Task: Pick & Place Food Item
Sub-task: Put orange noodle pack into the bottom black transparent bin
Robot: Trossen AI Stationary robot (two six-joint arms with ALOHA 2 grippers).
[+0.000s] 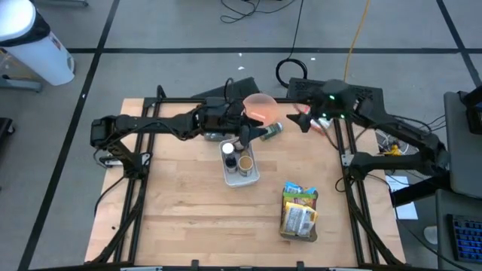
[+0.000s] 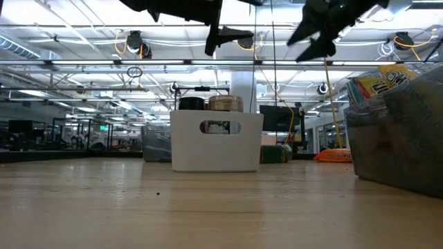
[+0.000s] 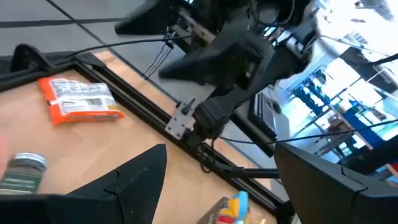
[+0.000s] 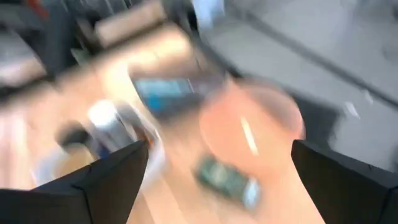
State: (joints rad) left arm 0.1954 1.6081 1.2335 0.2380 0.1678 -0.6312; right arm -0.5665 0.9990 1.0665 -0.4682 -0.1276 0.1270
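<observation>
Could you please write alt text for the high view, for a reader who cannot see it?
Seen from above, a wooden table holds a white bin of jars at its centre, with the left pincer open just behind it. A snack bag lies nearer the front right, and the right pincer hangs open by a pink plate.

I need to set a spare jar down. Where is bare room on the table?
Bare wood lies left of the white bin, and along the near edge left of the snack bags. The far edge is crowded: pink plate, green jar, both arms.
</observation>
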